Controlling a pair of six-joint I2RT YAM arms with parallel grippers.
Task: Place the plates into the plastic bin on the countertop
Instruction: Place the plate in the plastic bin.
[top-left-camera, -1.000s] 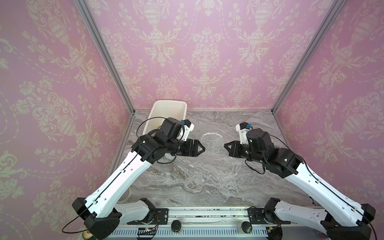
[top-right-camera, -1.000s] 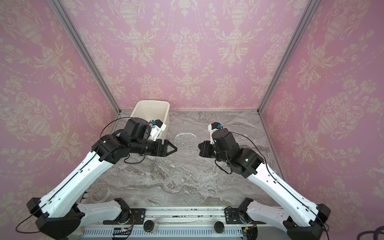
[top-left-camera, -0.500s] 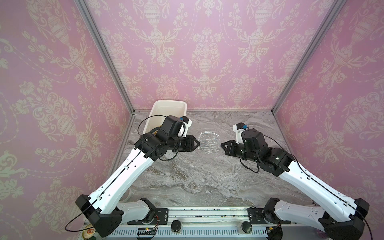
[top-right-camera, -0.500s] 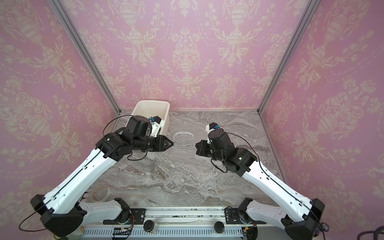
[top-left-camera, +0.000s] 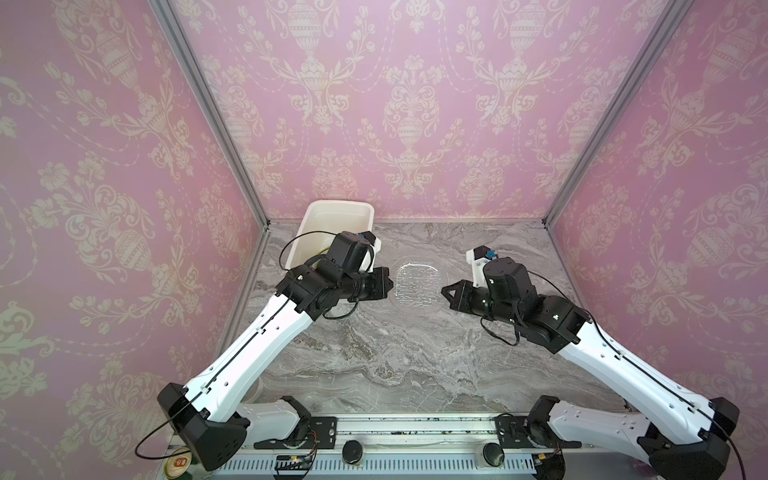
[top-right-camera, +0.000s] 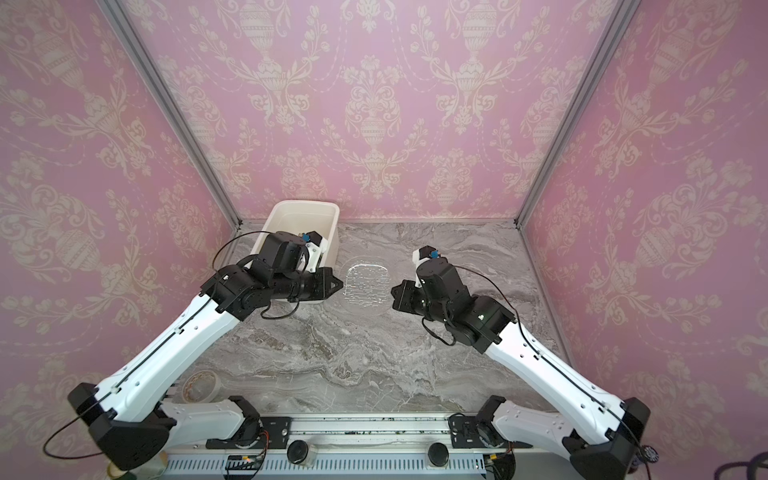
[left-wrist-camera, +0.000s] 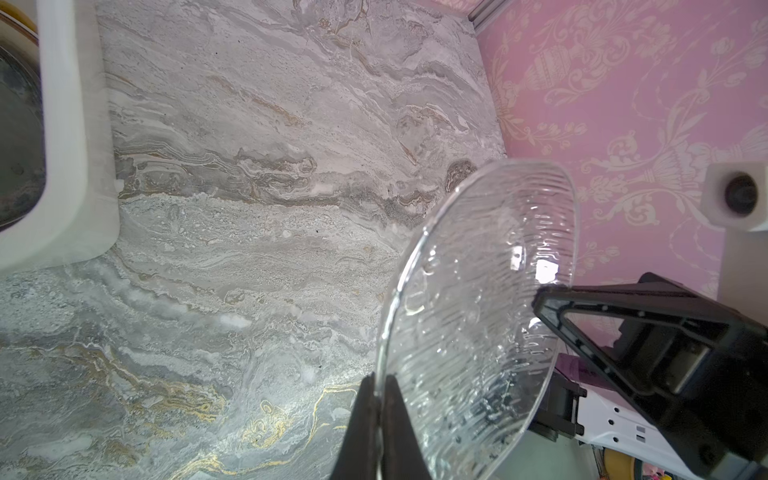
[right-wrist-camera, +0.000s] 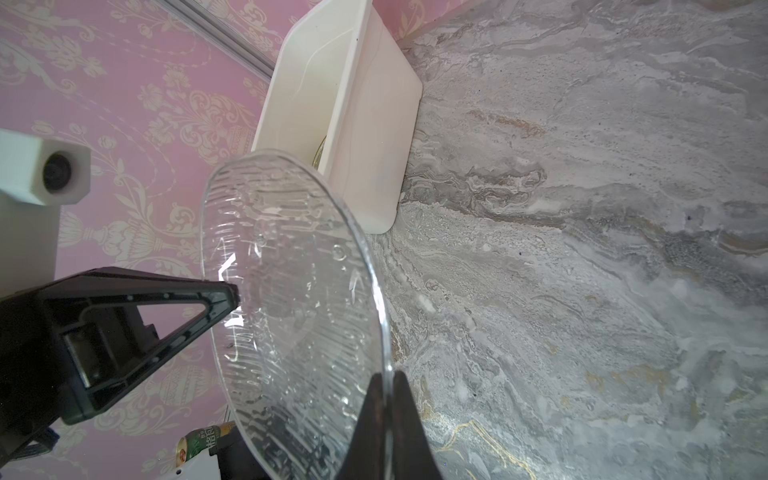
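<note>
A clear ribbed glass plate (top-left-camera: 417, 282) (top-right-camera: 365, 286) hangs roughly level above the grey marble countertop (top-left-camera: 395, 361), held by opposite edges. My left gripper (top-left-camera: 390, 286) (left-wrist-camera: 380, 376) is shut on one side of its rim (left-wrist-camera: 478, 311). My right gripper (top-left-camera: 444, 289) (right-wrist-camera: 389, 374) is shut on the other side (right-wrist-camera: 291, 291). The white plastic bin (top-left-camera: 338, 204) (right-wrist-camera: 365, 104) stands at the back left corner, just behind my left wrist. A dark glass plate (left-wrist-camera: 16, 137) lies inside the bin (left-wrist-camera: 70, 166).
A roll of tape (top-right-camera: 199, 384) lies at the front left by the left arm's base. A can (top-left-camera: 178, 467) stands below the aluminium rail (top-left-camera: 415, 428). Pink walls close the countertop in on three sides.
My left gripper has gone from open to shut on the plate's rim. The plate and both grippers have shifted slightly to the left. The right gripper has kept its grip.
</note>
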